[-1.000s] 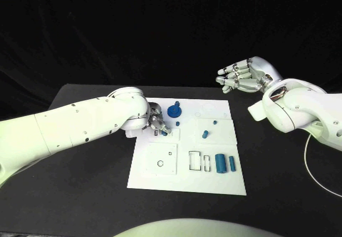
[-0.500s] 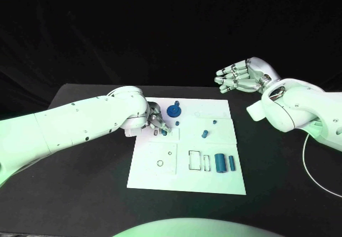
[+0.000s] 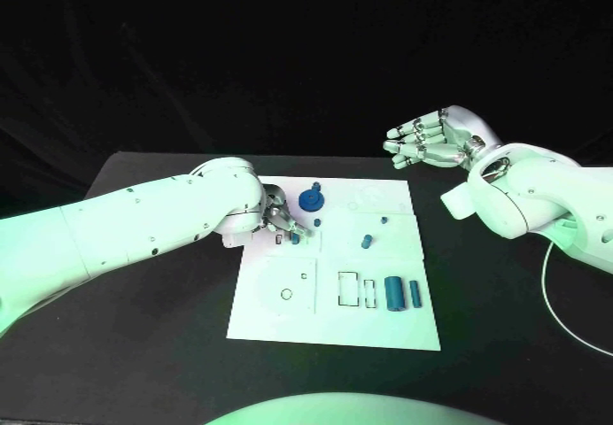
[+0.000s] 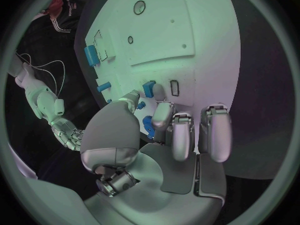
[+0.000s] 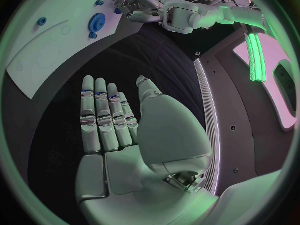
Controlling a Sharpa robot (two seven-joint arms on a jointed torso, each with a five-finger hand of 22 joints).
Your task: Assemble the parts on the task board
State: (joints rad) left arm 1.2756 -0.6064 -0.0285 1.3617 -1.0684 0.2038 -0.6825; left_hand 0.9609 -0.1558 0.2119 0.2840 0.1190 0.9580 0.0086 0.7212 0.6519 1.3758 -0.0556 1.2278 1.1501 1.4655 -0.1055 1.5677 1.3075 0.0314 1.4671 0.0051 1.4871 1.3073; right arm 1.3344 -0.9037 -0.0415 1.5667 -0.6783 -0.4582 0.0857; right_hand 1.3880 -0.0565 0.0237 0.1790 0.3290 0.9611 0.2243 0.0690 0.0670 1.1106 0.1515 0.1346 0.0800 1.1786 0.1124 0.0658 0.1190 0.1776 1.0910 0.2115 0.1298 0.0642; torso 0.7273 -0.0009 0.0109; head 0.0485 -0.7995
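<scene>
The white task board (image 3: 384,328) lies in the middle of the black table. My left hand (image 3: 276,217) is low over the board's far left part. Its thumb and a finger are close to a small blue part (image 4: 149,88), seen at the fingertips (image 3: 295,236) beside a small rectangular slot (image 4: 174,88). My right hand (image 3: 432,140) is raised beyond the board's far right corner, fingers side by side, holding nothing; its palm and straight fingers (image 5: 106,120) show clearly in the right wrist view.
A blue gear on a peg (image 3: 313,199) stands just right of my left hand. Small blue pieces (image 3: 367,240) (image 3: 384,217) lie mid-board. Two blue cylinders (image 3: 395,292) sit near rectangular cut-outs (image 3: 349,288). A round hole (image 3: 286,293) is in the near left panel.
My left hand's fingers have shifted slightly at the same spot, with the blue part still at their tips. The right hand has hardly moved.
</scene>
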